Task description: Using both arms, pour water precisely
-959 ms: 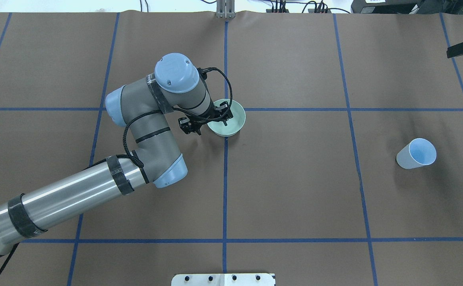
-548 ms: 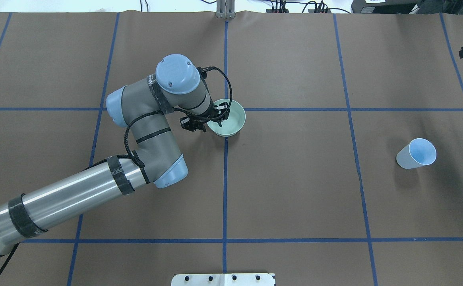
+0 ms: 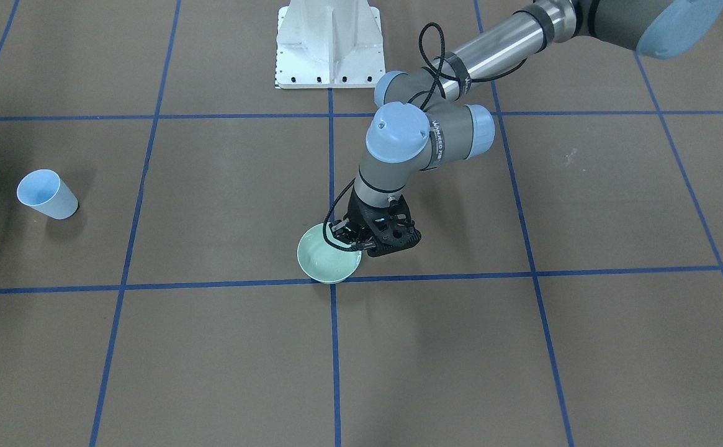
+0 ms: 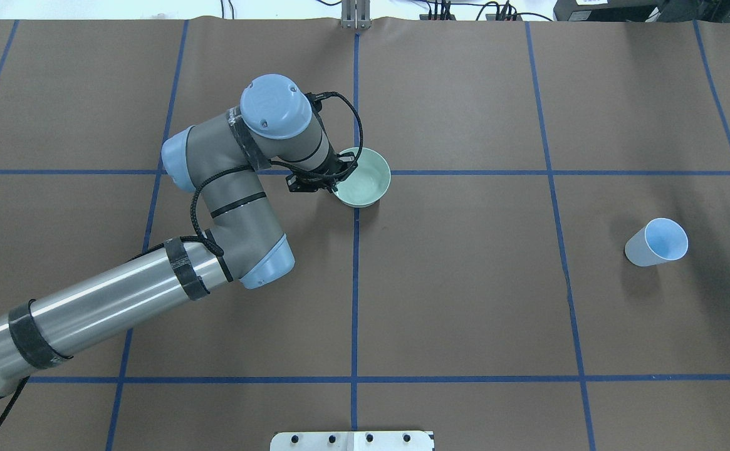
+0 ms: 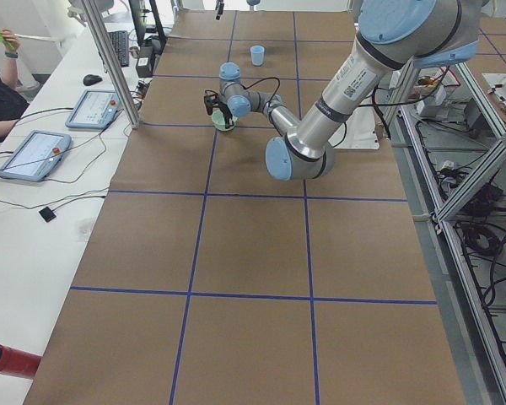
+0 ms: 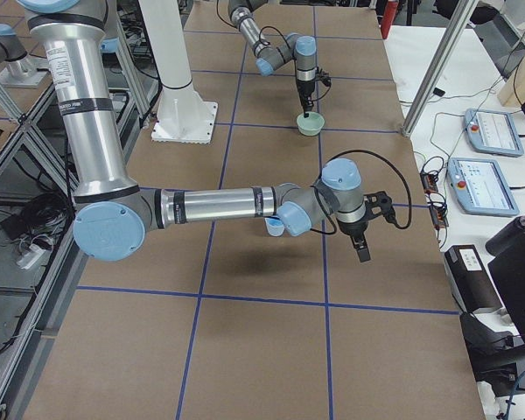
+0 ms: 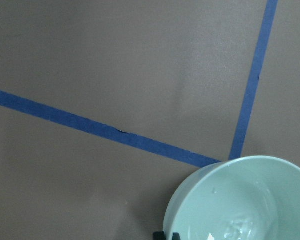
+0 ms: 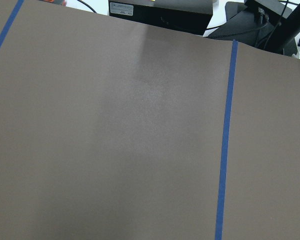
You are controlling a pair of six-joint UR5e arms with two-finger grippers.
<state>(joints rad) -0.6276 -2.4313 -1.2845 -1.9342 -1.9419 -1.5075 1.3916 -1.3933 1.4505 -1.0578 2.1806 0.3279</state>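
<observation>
Vs the earlier overhead frames, the left jaws had eased slightly fwd, away from the robot, and the bowl (image 4: 368, 181) went w/ them. The right jaws' black tip had slid nearer that view's right edge.

Left jaws looked closed on the bowl's near rim. A rim pinch prob. leaves the mouth free. The bowl was pale green and upright by a crossing of tape lines (image 4: 354, 282). Glints inside suggested water. Couldn't tell if it was off the table (image 4: 465, 300).

The left arm (image 4: 120, 300) was bent, wrist straight down over the rim, prob. to keep the bowl level.

Right jaws hung over bare table, open. The right arm (image 6: 219, 203) stretched out low.

The cup (image 4: 656, 242) was blue and upright, well apart on the robot's right.
</observation>
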